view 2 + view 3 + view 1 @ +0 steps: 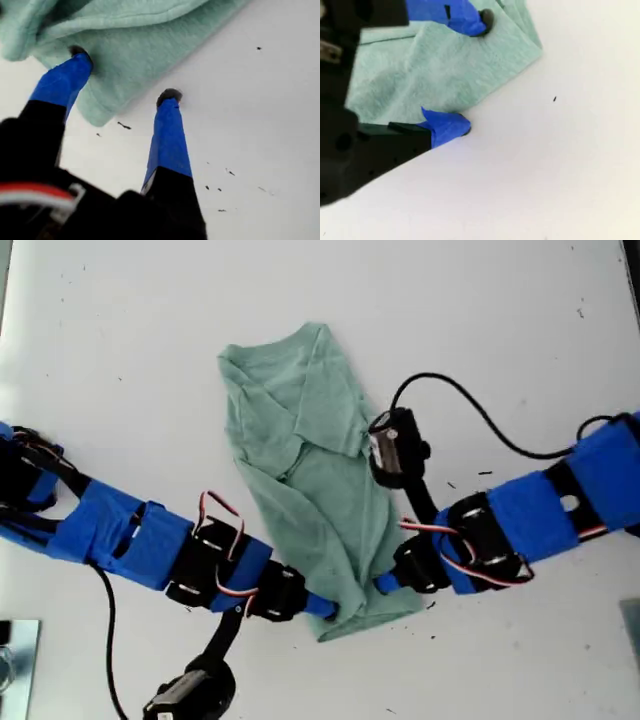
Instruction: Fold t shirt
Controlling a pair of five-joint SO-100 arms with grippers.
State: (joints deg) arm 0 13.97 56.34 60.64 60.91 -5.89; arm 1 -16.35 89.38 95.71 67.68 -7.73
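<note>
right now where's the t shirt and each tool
t shirt (315, 465): exterior view, middle of the folded cloth.
my first tool (122, 75): first wrist view, between its open tips, over the shirt's edge.
my second tool (472, 75): second wrist view, between its open tips, over the shirt's corner.

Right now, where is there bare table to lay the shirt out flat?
The white table is bare above the t shirt and toward both upper corners of the exterior view. It is crowded along the shirt's lower hem, where both arms meet and both grippers stand open at the cloth: my first gripper, my second gripper.
</note>
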